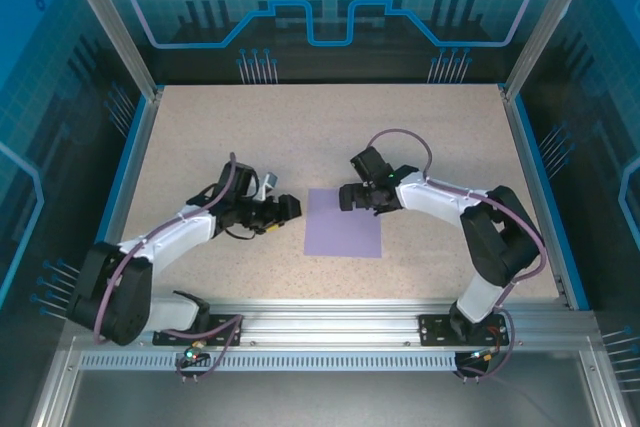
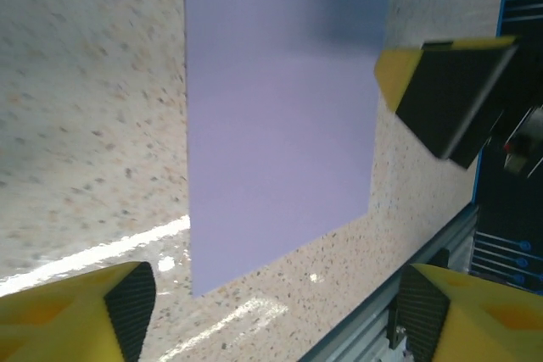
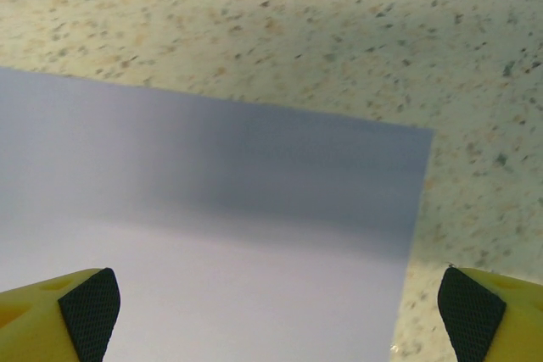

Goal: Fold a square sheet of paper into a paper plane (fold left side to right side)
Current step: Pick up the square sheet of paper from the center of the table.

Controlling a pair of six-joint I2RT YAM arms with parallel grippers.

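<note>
The left fingers [image 2: 131,298], spread and pinching nothing, hover just beside the left edge of the square sheet of paper [image 1: 343,223], seemingly placed to lift that edge for the fold. The sheet lies flat and unfolded mid-counter [image 1: 200,137]. Beyond, the right fingers [image 3: 89,311], also spread, hover over its far edge, probably to steady it, yet in the flap's path.

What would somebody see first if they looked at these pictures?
The lavender square sheet of paper jumps out, lying flat and unfolded in the middle of the speckled table. The left gripper is open just beside the paper's left edge, and the right gripper hangs open over its far edge.
</note>
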